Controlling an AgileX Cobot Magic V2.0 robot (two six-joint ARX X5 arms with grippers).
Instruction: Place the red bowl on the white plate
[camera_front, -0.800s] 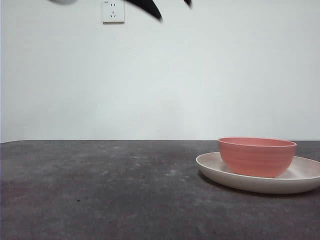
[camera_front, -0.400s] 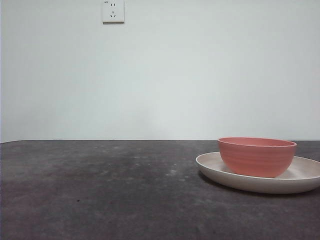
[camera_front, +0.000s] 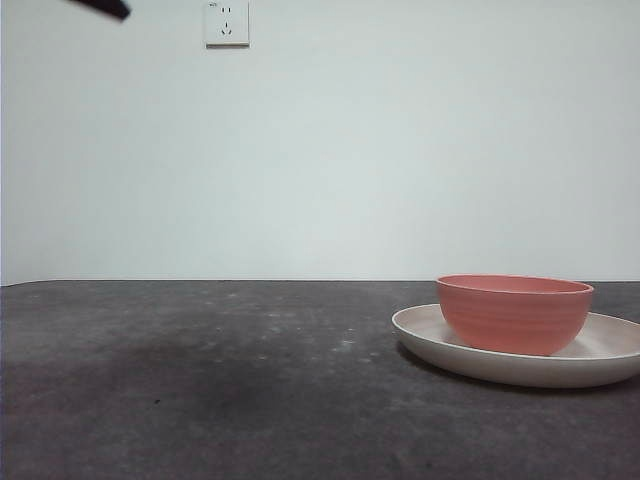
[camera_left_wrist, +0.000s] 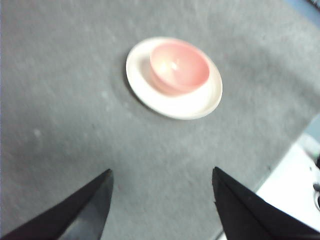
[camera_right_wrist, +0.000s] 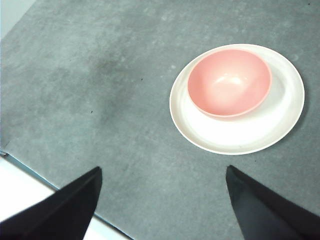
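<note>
1. The bowl (camera_front: 514, 313) sits upright on the plate (camera_front: 432, 333), at the right of the table (camera_front: 200, 380) and off the plate's centre, so you can judge the placing done.
2. Hold the left gripper (camera_left_wrist: 160, 200) and right gripper (camera_right_wrist: 162, 200) high and well apart from the bowl; the left has its jaws part open, the right has its jaws open, and both carry nothing.
3. Avoid nudging either dish: the bowl is matte, coral, faintly ridged; the plate is wide, shallow and cream, on a mottled grey top.

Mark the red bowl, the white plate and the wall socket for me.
red bowl (camera_front: 514, 318), front view, on its ridged outer wall.
white plate (camera_front: 432, 338), front view, on its bare near rim.
wall socket (camera_front: 226, 22), front view, on its white face.
</note>
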